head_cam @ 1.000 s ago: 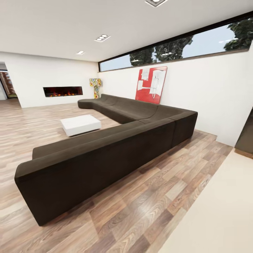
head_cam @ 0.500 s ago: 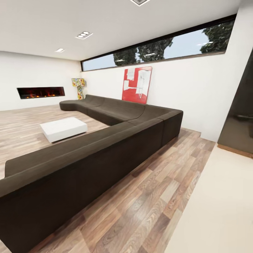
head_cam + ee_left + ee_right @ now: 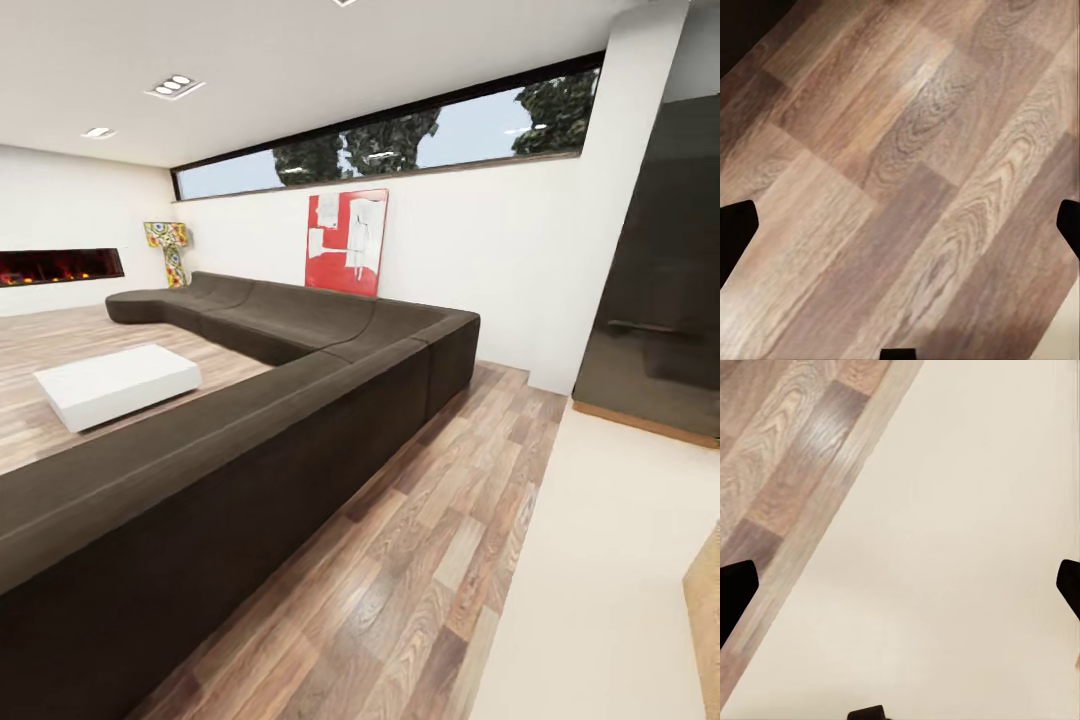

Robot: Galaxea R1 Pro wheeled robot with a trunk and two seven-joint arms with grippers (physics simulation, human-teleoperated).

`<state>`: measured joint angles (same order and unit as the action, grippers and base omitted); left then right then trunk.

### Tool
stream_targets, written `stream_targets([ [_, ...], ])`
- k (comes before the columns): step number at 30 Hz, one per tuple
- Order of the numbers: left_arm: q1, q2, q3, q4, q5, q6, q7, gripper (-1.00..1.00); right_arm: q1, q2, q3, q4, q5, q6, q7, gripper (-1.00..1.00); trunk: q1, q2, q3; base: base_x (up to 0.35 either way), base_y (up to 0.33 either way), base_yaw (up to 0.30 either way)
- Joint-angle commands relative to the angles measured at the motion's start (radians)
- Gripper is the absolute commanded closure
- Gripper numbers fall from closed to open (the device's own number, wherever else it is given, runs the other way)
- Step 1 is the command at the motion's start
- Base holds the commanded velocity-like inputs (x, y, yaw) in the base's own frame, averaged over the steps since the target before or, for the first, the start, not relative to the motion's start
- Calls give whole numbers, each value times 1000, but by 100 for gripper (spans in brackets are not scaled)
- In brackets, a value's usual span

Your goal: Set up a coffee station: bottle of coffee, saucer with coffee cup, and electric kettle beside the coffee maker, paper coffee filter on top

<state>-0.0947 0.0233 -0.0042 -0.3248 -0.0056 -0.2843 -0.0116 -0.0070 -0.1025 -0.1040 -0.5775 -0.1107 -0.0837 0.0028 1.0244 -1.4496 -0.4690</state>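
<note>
Room: long dark-brown sofa (image 3: pixel 250 400) wraps a low white coffee table (image 3: pixel 115 383), red-and-white painting (image 3: pixel 345 242) on the wall behind | Floor: wood planks (image 3: pixel 420 560) meet pale cream flooring (image 3: pixel 610 560) | Left claw (image 3: pixel 900 225): spread wide, empty, over wood | Right claw (image 3: pixel 900 585): likewise released (over cream flooring) | Coffee things: none in sight here

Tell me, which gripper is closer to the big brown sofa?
Left. The left gripper hangs over wood floor beside the sofa; the right gripper hangs over cream floor, farther away.
</note>
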Motion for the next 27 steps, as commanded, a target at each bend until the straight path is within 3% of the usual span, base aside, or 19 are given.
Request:
stream_targets([
  [1, 0, 0, 0, 1, -1, -3, -2, -100, -1, 0, 1, 1, -10, -4, 0, -100, 1, 0, -1, 335, 7, -266],
  [27, 0, 1, 0, 1, -1, -4, -2, -100, -1, 0, 1, 0, -10, -4, 0, -100, 1, 0, -1, 337, 1, -266],
])
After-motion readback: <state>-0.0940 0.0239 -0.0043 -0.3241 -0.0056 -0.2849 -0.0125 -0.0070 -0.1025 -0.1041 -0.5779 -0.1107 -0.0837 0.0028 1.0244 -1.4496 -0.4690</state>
